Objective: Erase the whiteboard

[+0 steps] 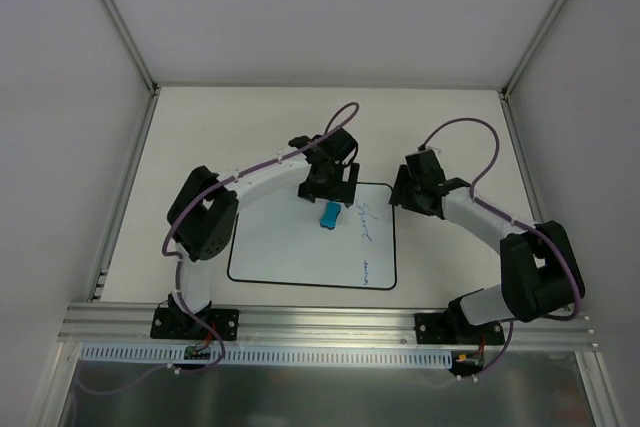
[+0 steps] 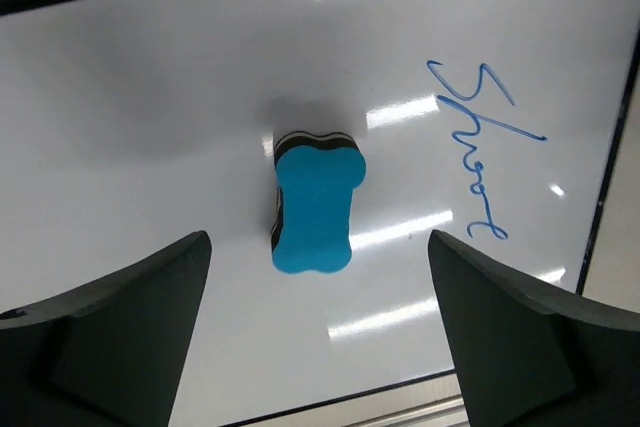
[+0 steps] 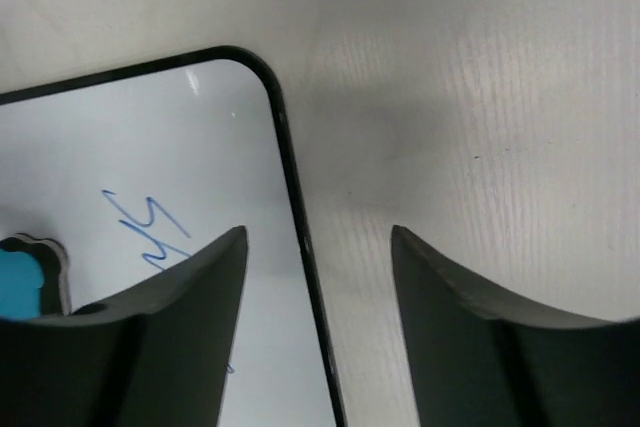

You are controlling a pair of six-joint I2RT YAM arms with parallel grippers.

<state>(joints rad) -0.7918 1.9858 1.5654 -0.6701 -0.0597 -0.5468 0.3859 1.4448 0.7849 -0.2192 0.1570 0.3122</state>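
Observation:
The whiteboard [image 1: 290, 252] lies flat on the table, white with a thin black border. Blue handwriting [image 1: 365, 225] runs down its right part. A small blue eraser block [image 1: 328, 214] lies on the board near its far edge. My left gripper [image 1: 330, 193] hovers open just above the eraser. In the left wrist view the eraser [image 2: 315, 202] lies on the board [image 2: 150, 127] ahead of my open left gripper [image 2: 318, 237], with the writing [image 2: 485, 147] to its right. My right gripper [image 3: 319, 230] is open and empty, straddling the board's right edge [image 3: 290, 177] near its rounded corner.
The pale table [image 1: 200, 137] surrounds the board, enclosed by white walls and metal posts [image 1: 115, 17]. An aluminium rail [image 1: 320, 317] carries the arm bases at the near edge. The right wrist view shows bare table [image 3: 480, 97] beside the board.

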